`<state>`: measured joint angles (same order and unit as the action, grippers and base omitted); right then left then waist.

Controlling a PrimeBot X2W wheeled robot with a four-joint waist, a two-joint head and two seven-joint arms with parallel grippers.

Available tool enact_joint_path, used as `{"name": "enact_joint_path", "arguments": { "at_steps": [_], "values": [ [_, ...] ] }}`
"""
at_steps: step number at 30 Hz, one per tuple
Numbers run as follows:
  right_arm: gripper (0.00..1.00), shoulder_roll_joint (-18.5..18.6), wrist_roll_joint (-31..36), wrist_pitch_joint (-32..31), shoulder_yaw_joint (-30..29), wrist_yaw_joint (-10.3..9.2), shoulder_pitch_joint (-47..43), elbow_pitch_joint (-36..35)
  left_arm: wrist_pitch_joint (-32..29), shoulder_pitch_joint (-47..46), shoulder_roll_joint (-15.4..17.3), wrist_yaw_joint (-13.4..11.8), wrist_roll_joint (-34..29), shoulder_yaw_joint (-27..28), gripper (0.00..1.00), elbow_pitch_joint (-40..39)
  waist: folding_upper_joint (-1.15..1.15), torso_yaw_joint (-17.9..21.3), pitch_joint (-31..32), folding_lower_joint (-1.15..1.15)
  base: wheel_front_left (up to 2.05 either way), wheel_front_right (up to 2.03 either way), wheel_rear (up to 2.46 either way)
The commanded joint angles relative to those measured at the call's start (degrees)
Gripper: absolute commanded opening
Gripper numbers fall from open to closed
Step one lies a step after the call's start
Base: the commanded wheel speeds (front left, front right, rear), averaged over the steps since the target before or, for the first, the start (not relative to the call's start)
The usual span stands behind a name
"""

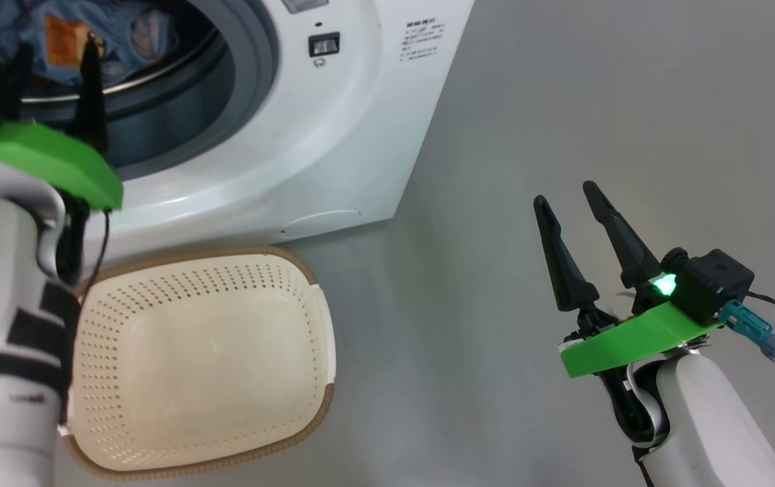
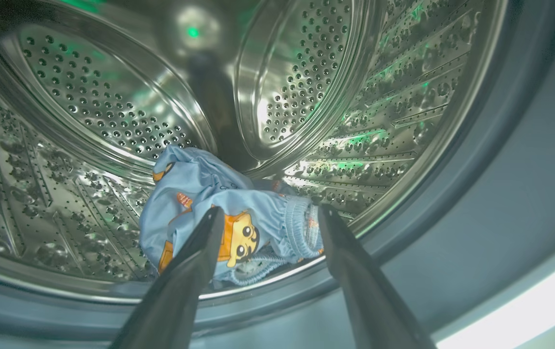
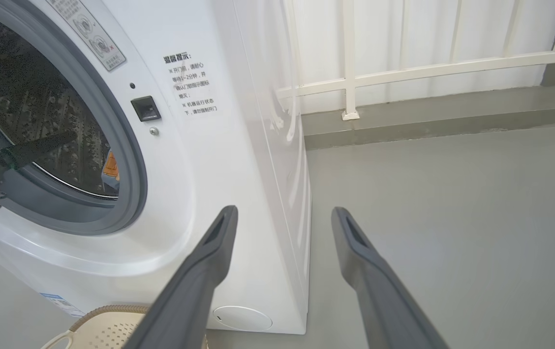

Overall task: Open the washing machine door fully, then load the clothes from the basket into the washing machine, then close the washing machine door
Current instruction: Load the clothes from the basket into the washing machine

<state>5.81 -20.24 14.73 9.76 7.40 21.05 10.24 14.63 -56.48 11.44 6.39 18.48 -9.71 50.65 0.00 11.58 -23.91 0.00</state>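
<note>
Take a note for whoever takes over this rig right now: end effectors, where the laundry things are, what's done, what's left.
Left end effector: open, empty, at the drum mouth.
Right end effector: open, empty, over the floor beside the washing machine.
Clothes lie in the drum; the basket before it is empty.
Done: door opened, clothes loaded.
Left: withdraw the left arm, close the washing machine door.

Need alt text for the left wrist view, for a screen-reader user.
A bundle of light blue clothes with orange prints lies at the bottom of the perforated steel drum of the washing machine. The left gripper, its two dark fingers spread open, points at the bundle across the grey gasket.
</note>
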Motion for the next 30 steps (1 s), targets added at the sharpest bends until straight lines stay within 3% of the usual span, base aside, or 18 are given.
{"name": "enact_joint_path", "arguments": {
  "at_steps": [1,12,22,30],
  "values": [
    [1.00,0.17,0.06,0.27,0.90,0.09,-1.07,-1.25,0.36,0.80,2.13,-0.27,0.20,1.37,1.00,-1.79,0.00,-0.46,0.75,0.00,0.00,0.00,0.00],
    [1.00,0.96,-0.34,0.27,0.44,0.09,-2.61,-0.92,0.36,21.06,1.25,-2.58,-0.20,5.45,1.00,-20.72,0.00,-1.75,5.58,0.00,0.00,0.00,0.00],
    [1.00,1.88,-0.84,0.27,0.53,0.09,-4.56,-0.33,0.37,34.12,-1.76,-4.32,0.29,8.59,1.00,-30.65,0.00,-4.43,10.73,0.00,0.00,0.00,0.00],
    [1.00,3.03,-1.45,0.27,0.93,0.09,-6.28,0.41,0.37,40.53,-3.83,-4.10,0.04,9.56,1.00,-34.00,0.00,-6.50,14.89,0.00,0.00,0.00,0.00]
  ]
}}
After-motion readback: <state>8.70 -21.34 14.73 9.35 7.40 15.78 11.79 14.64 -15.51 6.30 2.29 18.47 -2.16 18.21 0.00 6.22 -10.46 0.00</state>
